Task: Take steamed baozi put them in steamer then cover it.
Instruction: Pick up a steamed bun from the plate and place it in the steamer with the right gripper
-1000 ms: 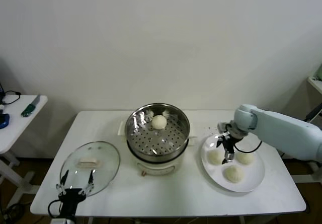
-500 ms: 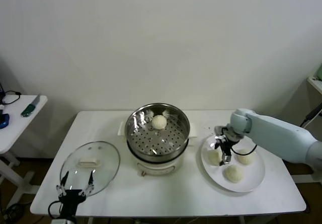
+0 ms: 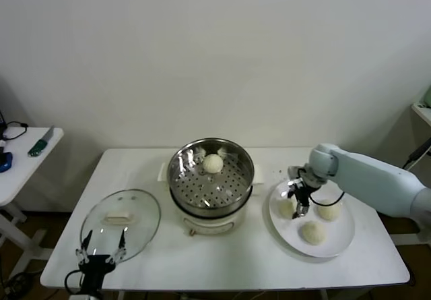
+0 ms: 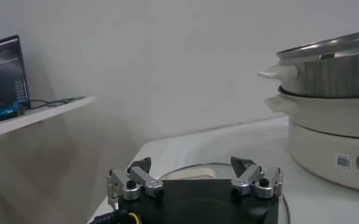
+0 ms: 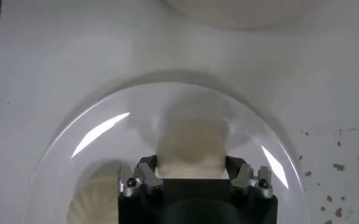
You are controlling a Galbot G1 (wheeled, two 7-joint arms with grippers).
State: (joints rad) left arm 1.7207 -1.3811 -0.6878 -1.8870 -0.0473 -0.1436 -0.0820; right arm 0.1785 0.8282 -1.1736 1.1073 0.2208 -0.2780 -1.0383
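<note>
Right gripper [image 3: 297,205], jaws spread astride one steamed baozi [image 5: 191,146] on the plate [image 3: 337,246]; steamer [image 3: 210,175] nearby. Off-centre or hard closing may squash or roll it. Left gripper [image 3: 101,253] idle, jaws spread.

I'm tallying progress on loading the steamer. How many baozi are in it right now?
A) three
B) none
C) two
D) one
D: the head view shows a single baozi on the perforated tray of the steamer, while three more baozi are on the plate, where the right end effector is at the nearest one.
</note>
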